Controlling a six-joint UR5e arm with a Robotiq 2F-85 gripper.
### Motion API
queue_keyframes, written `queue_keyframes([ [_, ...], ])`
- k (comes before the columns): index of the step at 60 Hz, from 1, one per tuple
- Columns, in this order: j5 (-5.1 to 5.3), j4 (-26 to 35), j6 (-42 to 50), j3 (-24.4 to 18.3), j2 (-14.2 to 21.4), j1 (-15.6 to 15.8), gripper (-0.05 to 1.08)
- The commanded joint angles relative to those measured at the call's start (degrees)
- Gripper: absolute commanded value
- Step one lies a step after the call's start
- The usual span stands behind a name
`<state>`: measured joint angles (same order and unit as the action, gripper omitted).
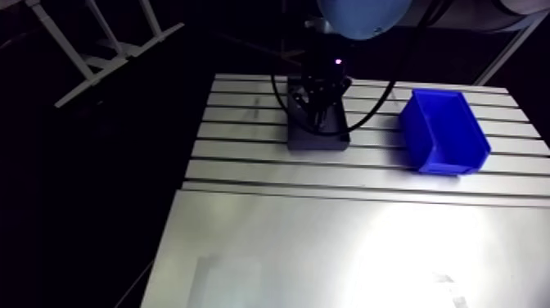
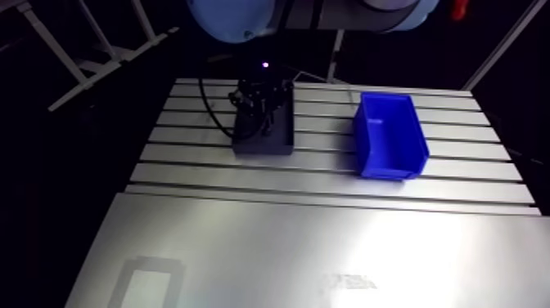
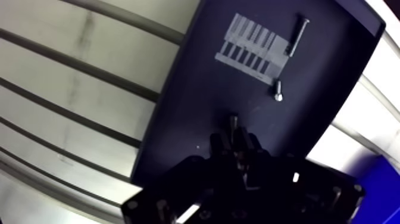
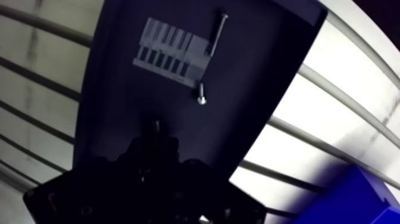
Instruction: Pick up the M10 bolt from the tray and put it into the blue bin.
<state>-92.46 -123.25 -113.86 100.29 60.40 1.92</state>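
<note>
Gripper (image 3: pixel 233 142) clenched on a bolt (image 3: pixel 233 121) over the tray (image 3: pixel 196 89), upper centre of arm view; apparent tip-only hold risks dropping it short of the blue bin (image 1: pixel 442 131) at right.

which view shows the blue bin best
The arm view: the whole blue bin shows there, standing on the table with its inside visible. The wrist view catches only a blue corner of it.

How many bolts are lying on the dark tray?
3. A long bolt lies beside the striped label, a short bolt nearer the gripper, and a third bolt right at the gripper. More may hide beneath the gripper.
</note>
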Motion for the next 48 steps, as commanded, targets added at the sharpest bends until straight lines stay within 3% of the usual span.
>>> queue_keyframes([
  [1, 0.5, 0.15, -0.26, -0.46, 0.26, -0.07, 0.87],
  [16, 0.58, 0.99, -0.52, -1.62, 1.9, -0.24, 0.92],
  [35, 0.56, 5.5, -1.37, -3.26, 6.66, -0.43, 1.02],
  [48, 0.66, 9.7, -10.03, -3.9, 11.04, -0.68, 1.06],
])
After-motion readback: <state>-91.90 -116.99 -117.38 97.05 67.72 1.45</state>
